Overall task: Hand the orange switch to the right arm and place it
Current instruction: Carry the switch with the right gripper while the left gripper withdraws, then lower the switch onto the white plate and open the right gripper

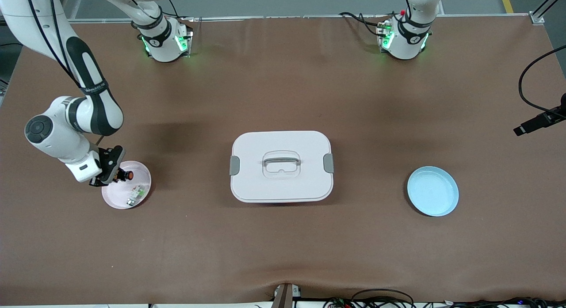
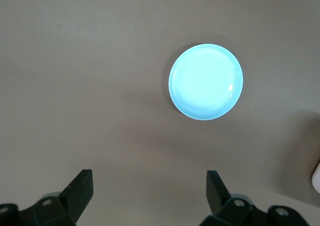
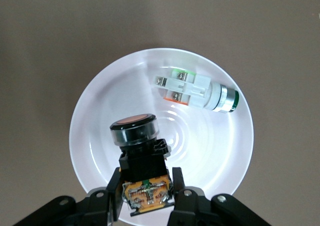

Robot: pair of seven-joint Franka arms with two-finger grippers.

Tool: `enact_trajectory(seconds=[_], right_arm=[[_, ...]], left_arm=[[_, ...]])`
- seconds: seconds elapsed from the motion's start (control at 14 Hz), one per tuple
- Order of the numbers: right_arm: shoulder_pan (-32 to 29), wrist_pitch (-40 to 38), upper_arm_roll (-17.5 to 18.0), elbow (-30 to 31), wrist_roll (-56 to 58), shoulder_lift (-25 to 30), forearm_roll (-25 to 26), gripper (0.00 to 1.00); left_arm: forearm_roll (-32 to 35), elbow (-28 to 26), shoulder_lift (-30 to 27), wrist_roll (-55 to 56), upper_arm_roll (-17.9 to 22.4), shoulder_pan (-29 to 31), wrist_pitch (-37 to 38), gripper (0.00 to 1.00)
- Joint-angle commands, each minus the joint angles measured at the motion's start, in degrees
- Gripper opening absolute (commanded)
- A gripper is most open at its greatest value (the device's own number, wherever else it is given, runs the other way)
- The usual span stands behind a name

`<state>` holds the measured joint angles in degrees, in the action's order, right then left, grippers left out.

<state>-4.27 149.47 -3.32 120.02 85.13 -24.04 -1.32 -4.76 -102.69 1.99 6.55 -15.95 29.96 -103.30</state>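
My black right gripper [image 3: 147, 198] holds the switch [image 3: 137, 151]: orange cap, black barrel, tan block. Lower left in front view, a pale pink plate [image 1: 142, 172]; centre, white box [image 1: 281, 166], grey latches; blue plate [image 1: 432, 191]; brown table [image 1: 283, 246].

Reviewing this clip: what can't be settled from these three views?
- Left gripper: at the right edge of the front view; only its open fingertips show in the left wrist view, above the blue plate.
- White lidded box: the lid hides any contents.
- Orange switch, held by the right gripper over the white plate: whether it touches the plate is unclear.
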Motion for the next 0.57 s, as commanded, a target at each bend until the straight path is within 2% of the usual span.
enact_trajectory(seconds=[0.0,0.14,0.36,0.5], right_arm=[[-1.45,1.70,1.12,0.57,0.92,-0.66,0.79,0.00],[-1.53,3.63,1.12,0.57,1.70,-1.80,0.79,0.00],[-2.50,6.27,1.21,0.92,2.15,-3.38,0.79,0.00],[-2.59,6.89,1.21,1.01,2.15,-4.00,0.79,0.00]], left_arm=[[1.25,0.21,-1.11,-0.75,8.36,-8.57,1.61,1.00],[1.25,0.21,-1.11,-0.75,13.64,-13.85,1.79,1.00],[1.25,0.30,-1.03,-0.75,18.22,-18.96,1.79,1.00],[1.25,0.21,-1.11,-0.84,23.22,-23.52,1.87,1.00]])
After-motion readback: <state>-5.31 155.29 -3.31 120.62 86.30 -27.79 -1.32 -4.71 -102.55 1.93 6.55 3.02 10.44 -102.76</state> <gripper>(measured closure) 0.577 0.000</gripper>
